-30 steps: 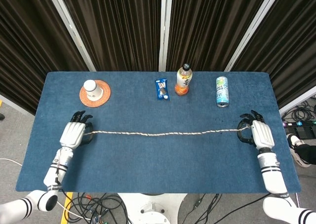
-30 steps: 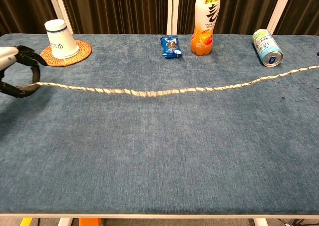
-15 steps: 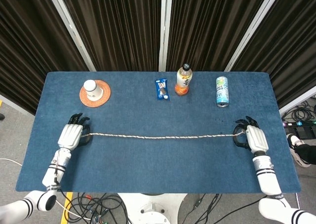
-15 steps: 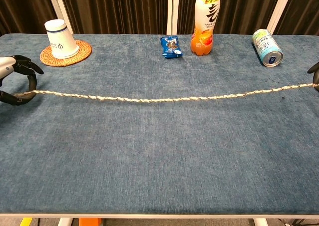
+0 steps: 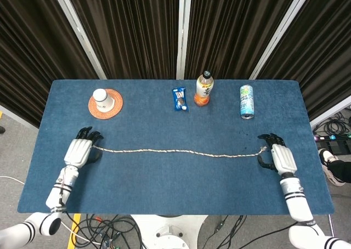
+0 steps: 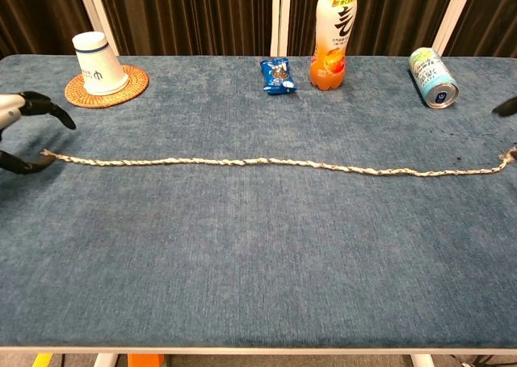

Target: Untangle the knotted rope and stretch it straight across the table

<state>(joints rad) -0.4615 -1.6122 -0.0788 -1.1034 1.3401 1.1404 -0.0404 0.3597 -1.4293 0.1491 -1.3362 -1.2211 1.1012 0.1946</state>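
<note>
The pale twisted rope (image 5: 175, 151) lies on the blue table (image 5: 175, 188) in one nearly straight line from left to right, with no knot visible. My left hand (image 5: 78, 150) rests at its left end with fingers apart; in the chest view the rope (image 6: 258, 162) ends just beside the lower fingertip of the left hand (image 6: 16, 112). My right hand (image 5: 277, 158) sits at the rope's right end, fingers spread. Only the tips of the right hand (image 6: 506, 107) show at the chest view's right edge, apart from the rope end.
Along the back of the table stand an upturned paper cup (image 5: 101, 97) on a woven coaster (image 5: 113, 108), a blue snack packet (image 5: 180, 98), an orange drink bottle (image 5: 203, 90) and a can (image 5: 247, 101) lying on its side.
Both hands came toward the front edge and lowered the rope, which was taut and raised, onto the table. Their fingers opened and the rope now lies slack.
</note>
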